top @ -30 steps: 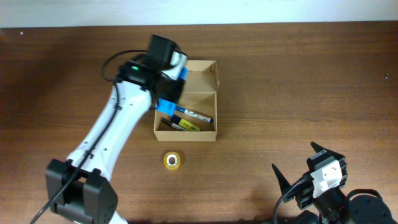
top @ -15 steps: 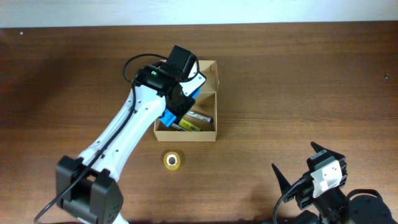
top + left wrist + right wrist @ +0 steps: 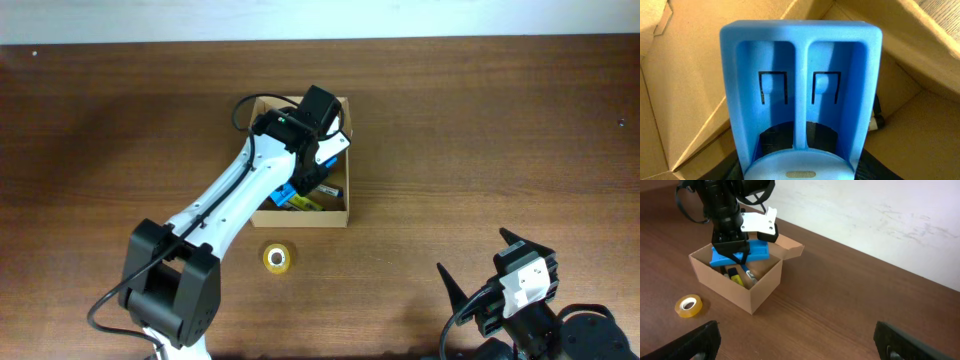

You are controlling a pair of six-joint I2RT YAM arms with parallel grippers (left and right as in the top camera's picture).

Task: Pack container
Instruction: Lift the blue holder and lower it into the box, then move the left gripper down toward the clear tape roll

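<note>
The container (image 3: 298, 221) is a tan cardboard box with its flap lid open at the far side; it also shows in the right wrist view (image 3: 742, 289) and the left wrist view (image 3: 680, 75). My left gripper (image 3: 298, 178) is half open around a blue plastic holder (image 3: 800, 90) and holds it inside the box opening, above the pens. The blue holder also shows in the overhead view (image 3: 285, 193) and the right wrist view (image 3: 747, 252). My right gripper (image 3: 480, 262) is open and empty, far from the box at the front right.
A yellow tape roll (image 3: 278, 257) lies on the table just in front of the box, also seen in the right wrist view (image 3: 688, 305). Pens and markers (image 3: 310, 200) lie in the box's near half.
My left arm has swung to the right over the box, carrying the blue holder from the box's left edge into its opening. The right arm has not moved.
</note>
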